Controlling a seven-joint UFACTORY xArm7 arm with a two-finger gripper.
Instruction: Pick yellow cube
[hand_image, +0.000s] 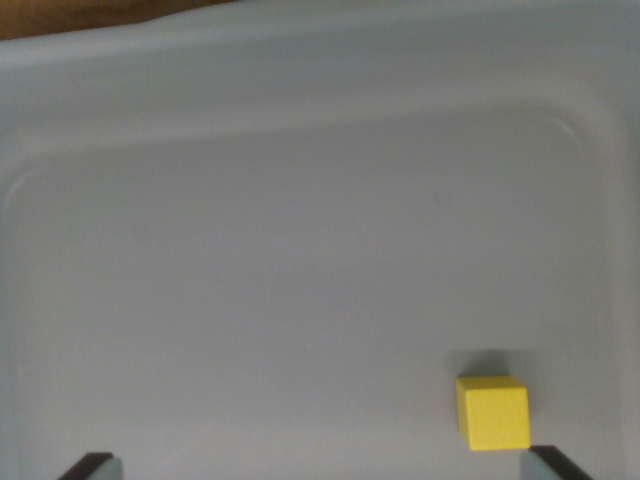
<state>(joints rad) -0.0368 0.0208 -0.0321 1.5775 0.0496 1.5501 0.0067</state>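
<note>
Looking down from the wrist view, we see the inside of a pale grey bin (300, 120) with rounded corners and a smooth, bare floor. Our gripper (320, 466) shows only as two dark fingertips (88, 465) at the bottom edge, one at the wrist view's left and one at the wrist view's right. They stand far apart, so the pincer is wide open and it holds nothing. The yellow cube (493, 412) sits on the floor of the bin, low in the picture and toward the wrist view's right. It is just beside the right fingertip, on its inner side, and well apart from the left one. A soft shadow lies behind the cube. A strip of brown surface (90, 12) appears beyond the bin's far wall, at the top left corner.
</note>
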